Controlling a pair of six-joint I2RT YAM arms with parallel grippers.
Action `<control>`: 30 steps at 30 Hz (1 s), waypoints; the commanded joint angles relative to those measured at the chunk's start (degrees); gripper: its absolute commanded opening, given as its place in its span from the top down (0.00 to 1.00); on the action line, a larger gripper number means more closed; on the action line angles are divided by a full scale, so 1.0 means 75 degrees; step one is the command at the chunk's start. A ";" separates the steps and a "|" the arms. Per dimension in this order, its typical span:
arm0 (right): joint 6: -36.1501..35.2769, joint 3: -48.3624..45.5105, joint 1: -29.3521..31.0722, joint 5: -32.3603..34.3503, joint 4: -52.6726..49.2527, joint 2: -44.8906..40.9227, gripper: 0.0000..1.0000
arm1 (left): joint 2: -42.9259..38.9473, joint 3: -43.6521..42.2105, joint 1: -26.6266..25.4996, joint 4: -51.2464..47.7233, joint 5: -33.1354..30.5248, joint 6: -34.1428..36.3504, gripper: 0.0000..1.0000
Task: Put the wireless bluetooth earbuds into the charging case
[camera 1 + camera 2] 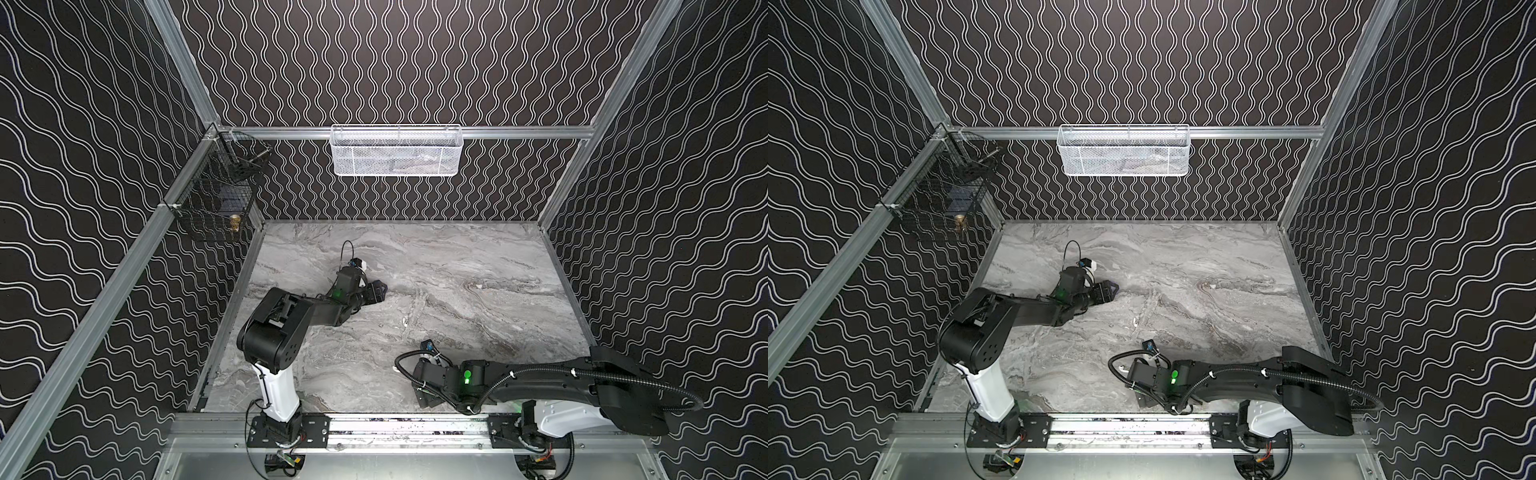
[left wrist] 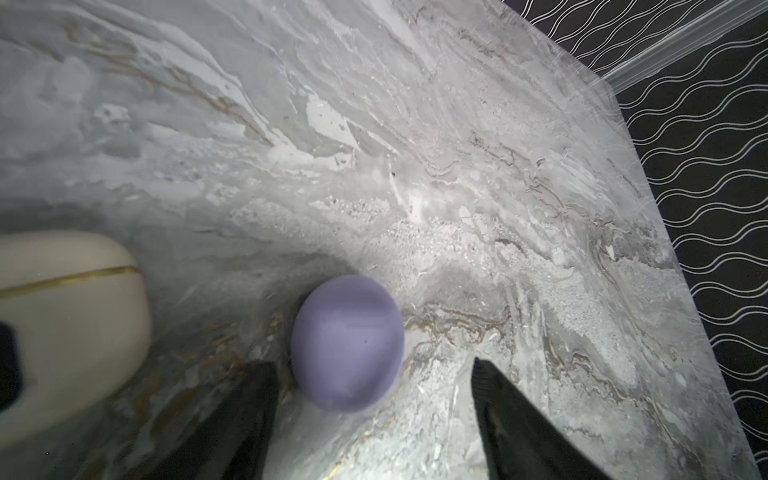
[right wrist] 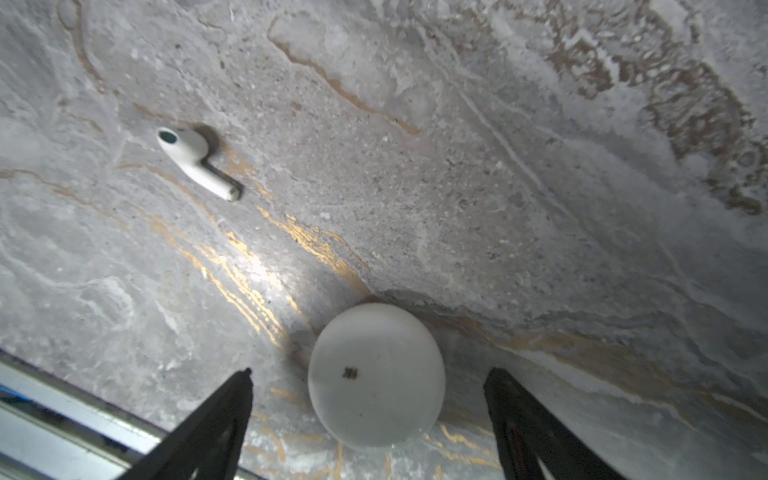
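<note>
Only a blurred mark (image 3: 350, 372) — white case (image 3: 386, 407)

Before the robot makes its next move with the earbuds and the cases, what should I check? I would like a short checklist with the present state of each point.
1. Left claw open and empty: ok; jaws apart, lavender case not clamped.
2. Right claw open and empty: ok; gaps on both sides of the white case.
3. White case open to receive an earbud: not ok; only a closed dome shows.
4. Lavender case open: not ok; it looks shut.
5. White earbud free to pick: ok; it lies alone on the marble table, apart from the white case.
6. White earbud belongs to the white case: cannot tell.
</note>
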 commanded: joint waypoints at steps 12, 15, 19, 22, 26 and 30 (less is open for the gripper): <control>0.0252 0.0238 0.0187 0.0195 -0.0490 0.0576 0.17 | -0.3182 -0.0967 0.0083 -0.1705 -0.1014 0.0701 0.02; 0.0249 0.0289 0.0203 0.0204 -0.0595 0.0638 0.19 | -0.4453 -0.1346 0.0179 -0.2284 -0.1209 0.0802 0.01; 0.0333 0.0198 0.0225 0.0223 -0.0619 0.0625 0.22 | -0.6248 -0.1900 0.0378 -0.3196 -0.1669 0.0958 0.01; 0.0360 0.0113 0.0224 0.0207 -0.0531 0.0591 0.23 | -0.7277 -0.2103 0.0596 -0.3963 -0.1795 0.1141 0.02; 0.0292 0.0156 0.0222 0.0215 -0.0528 0.0613 0.25 | -0.8171 -0.2287 0.0703 -0.4682 -0.1904 0.1287 0.02; 0.0249 0.0136 0.0233 0.0076 -0.0457 0.0654 0.28 | -0.8805 -0.2374 0.0708 -0.5052 -0.1836 0.1261 0.02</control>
